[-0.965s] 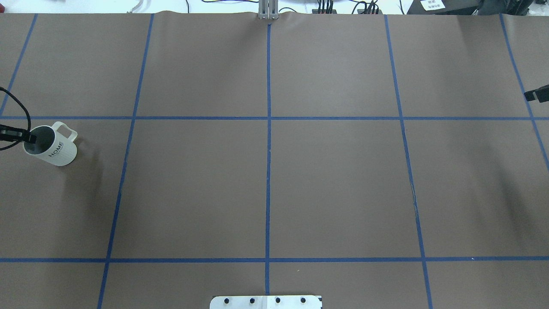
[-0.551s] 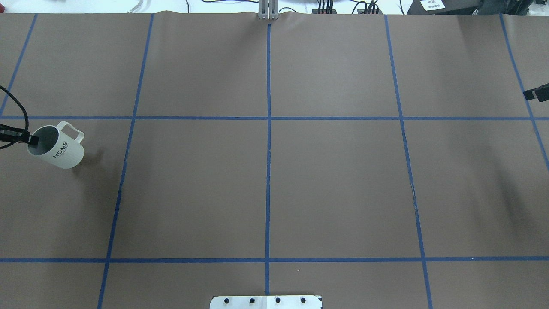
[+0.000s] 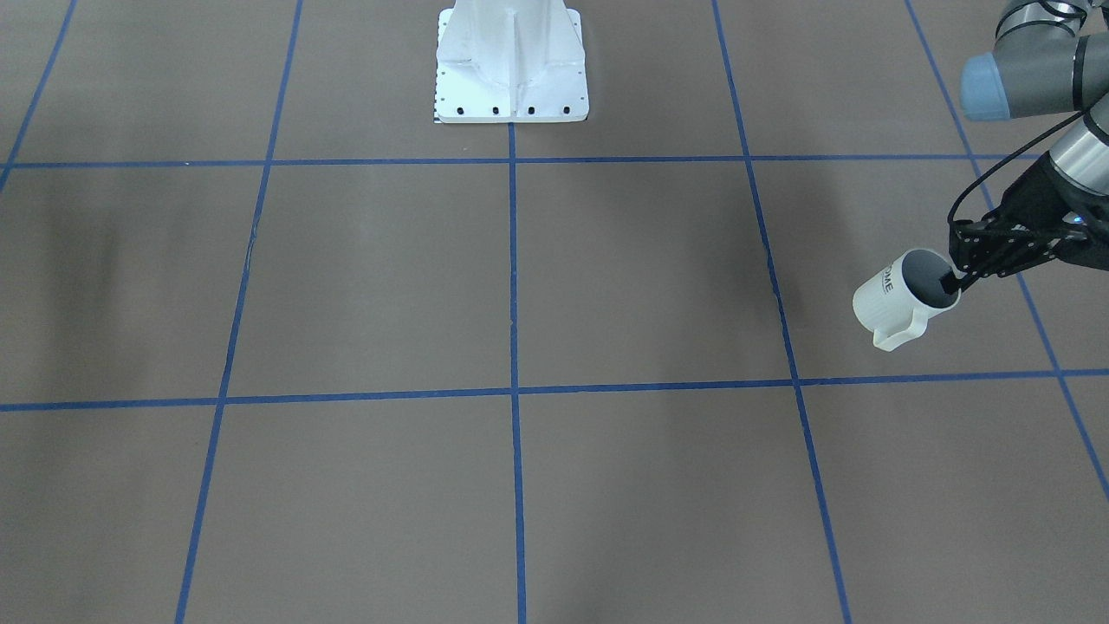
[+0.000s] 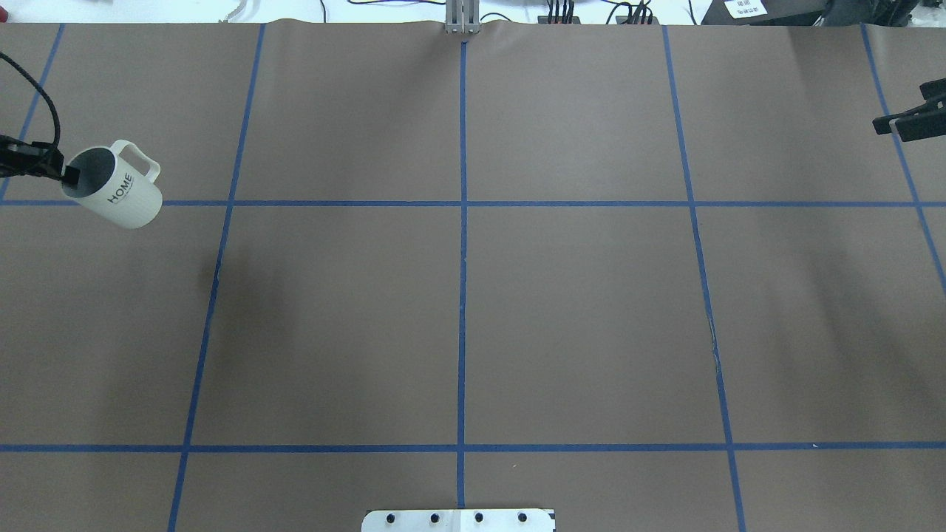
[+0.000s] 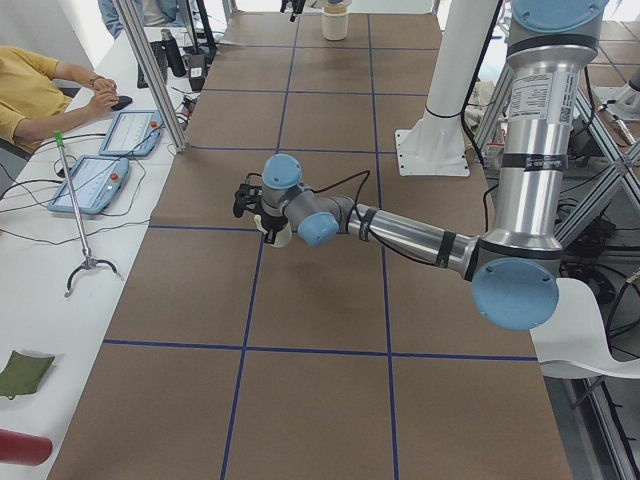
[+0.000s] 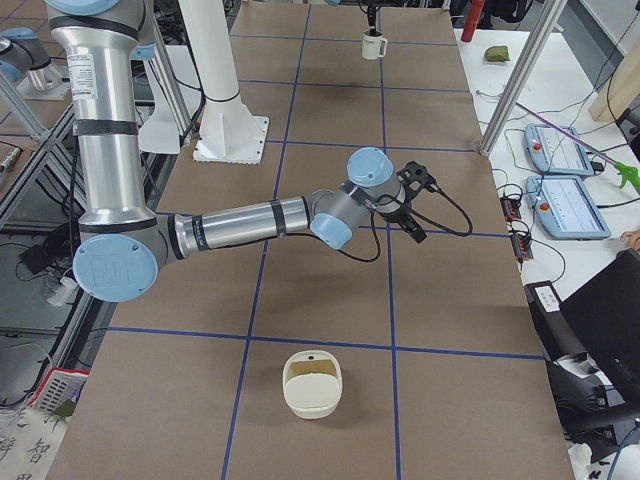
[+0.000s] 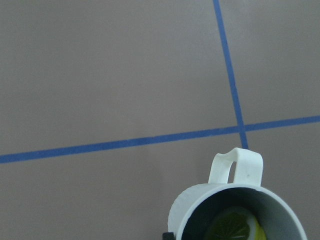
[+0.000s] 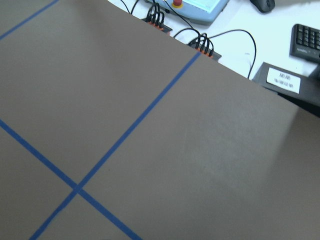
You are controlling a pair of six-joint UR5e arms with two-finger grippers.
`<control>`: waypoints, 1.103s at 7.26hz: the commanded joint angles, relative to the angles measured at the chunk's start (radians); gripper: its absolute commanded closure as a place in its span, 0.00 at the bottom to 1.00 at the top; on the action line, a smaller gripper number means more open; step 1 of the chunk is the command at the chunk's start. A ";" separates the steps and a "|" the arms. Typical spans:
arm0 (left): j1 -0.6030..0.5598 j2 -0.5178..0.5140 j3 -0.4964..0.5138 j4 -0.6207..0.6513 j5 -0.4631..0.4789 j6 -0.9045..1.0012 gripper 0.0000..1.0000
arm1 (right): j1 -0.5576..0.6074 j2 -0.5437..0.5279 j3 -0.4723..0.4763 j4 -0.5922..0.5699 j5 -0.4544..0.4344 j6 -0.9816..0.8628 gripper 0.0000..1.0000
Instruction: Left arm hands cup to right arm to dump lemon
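L gripper (image 4: 72, 176) pinches the cup (image 4: 122, 191) by its rim, one finger inside. Cup hangs tilted, clear of the table (image 4: 576, 310), far left of the base plate (image 4: 458, 519), w/ lemon (image 7: 231, 227) inside. R gripper (image 4: 898, 122) is far right of base plate; spread or pressed together, can't tell.

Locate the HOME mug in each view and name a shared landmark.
Front-facing: cup at right edge, mid-height.
Overhead: cup upper left.
Exterior left: cup just left of centre.
Exterior right: cup top centre, far.
Left wrist: cup bottom right.
Right wrist: not in view.
Shared landmark: blue tape grid.
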 commanded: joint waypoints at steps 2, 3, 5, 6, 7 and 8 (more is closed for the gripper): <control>-0.017 -0.176 -0.002 0.103 -0.002 -0.292 1.00 | -0.083 0.158 -0.029 0.017 -0.052 0.013 0.07; -0.014 -0.217 -0.001 0.103 -0.003 -0.380 1.00 | -0.150 0.207 -0.023 0.019 -0.164 0.104 0.07; 0.001 -0.288 -0.001 0.106 -0.003 -0.507 1.00 | -0.353 0.290 -0.025 0.054 -0.452 0.174 0.05; 0.027 -0.331 -0.001 0.104 -0.005 -0.602 1.00 | -0.431 0.340 -0.028 0.054 -0.568 0.198 0.01; 0.064 -0.385 0.001 0.106 0.009 -0.717 1.00 | -0.503 0.397 -0.028 0.054 -0.670 0.262 0.01; 0.093 -0.428 0.008 0.107 0.017 -0.808 1.00 | -0.572 0.428 -0.029 0.054 -0.821 0.282 0.02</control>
